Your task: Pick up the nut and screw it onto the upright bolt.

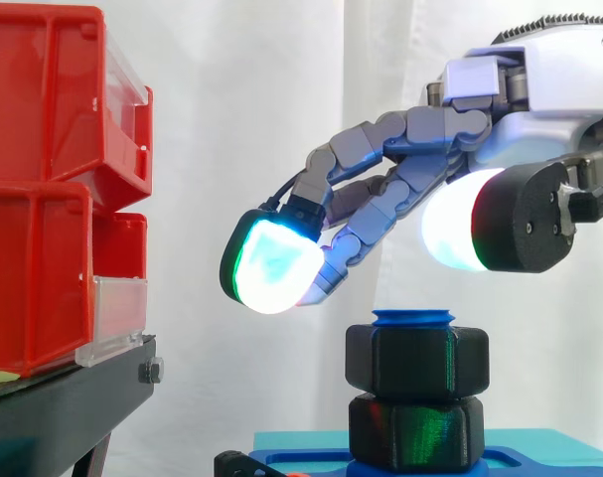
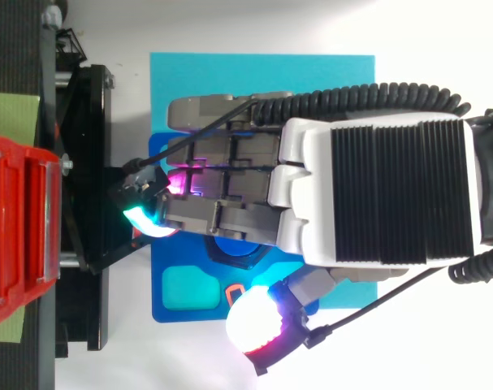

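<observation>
Side view, from the left: red bins (image 1: 43,199) sit stacked on the black stand (image 1: 63,407), well apart from the work. Next comes one glowing fingertip (image 1: 273,263), hanging in the air and touching nothing. Below it and to the right, the nut (image 1: 416,363) sits threaded on the bolt (image 1: 412,318), whose blue top pokes out just above it. Under the nut is a second black hex piece (image 1: 416,429), and the two look to be touching or nearly so; the seam is too thin to tell. Both stand on the blue base (image 1: 311,459), which lies on a teal mat (image 1: 291,437). Further right the thumb pad (image 1: 458,224) glows white above the nut's right side, clear of it. The hand (image 1: 525,109) hovers over the bolt with its fingers loosely bent and spread wide from the thumb, holding nothing. Top view, the same order: bins (image 2: 19,227), stand (image 2: 92,162), base (image 2: 161,313), and the hand (image 2: 376,179) covering the bolt. As a judgement, picking up and starting the thread look done, with the nut well down the bolt; what may be left is a final tightening turn, if any, and drawing the hand clear
</observation>
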